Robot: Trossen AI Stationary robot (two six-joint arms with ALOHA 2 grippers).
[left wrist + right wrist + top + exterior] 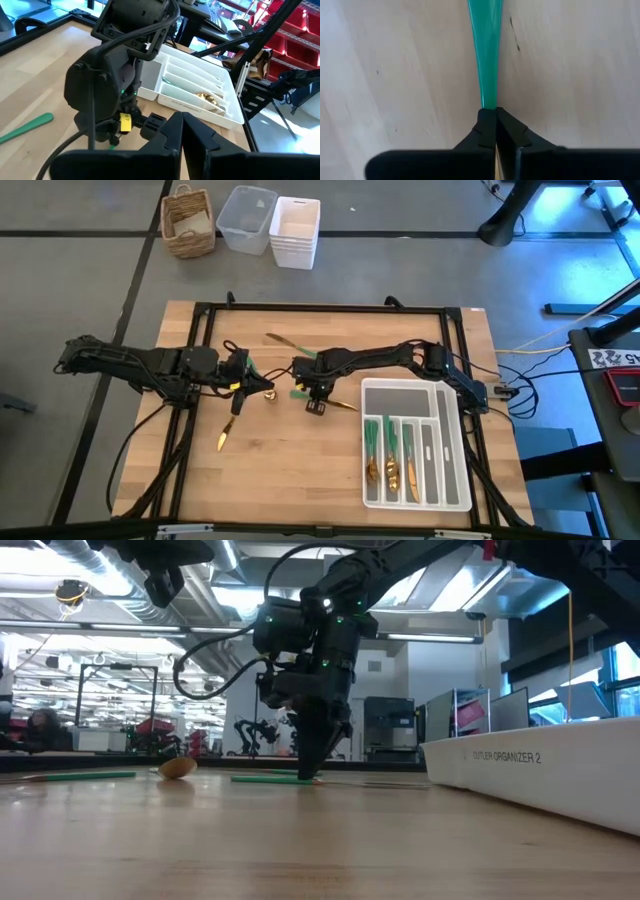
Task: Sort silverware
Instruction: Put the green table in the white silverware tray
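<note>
Left gripper (243,376) sits left of the tabletop's centre, fingers (172,131) pressed shut — whether anything is pinched between them can't be told from here. A green bit shows just beside it. Below it, toward the near edge, a gold-headed piece (224,439) lies loose on the wood. Farther back, nearer the far edge, a fork or similar (287,341) lies at a slant, gold end to the left.

Right gripper (316,392) is down at mid-table, tips at the wood, jaws closed on the thin end of a green handle (485,55) — wrist view shows the handle running straight out from between the fingers (488,131), lying flat on the tabletop. Low view has the same handle (265,778) flat, with a gold head (178,768) resting near its far end. A gold tip (345,407) pokes out just right of the gripper.

White tray (452,480) sits at the near right corner. Its left slots hold several sorted pieces (390,457), green handles back, gold heads forward.
</note>
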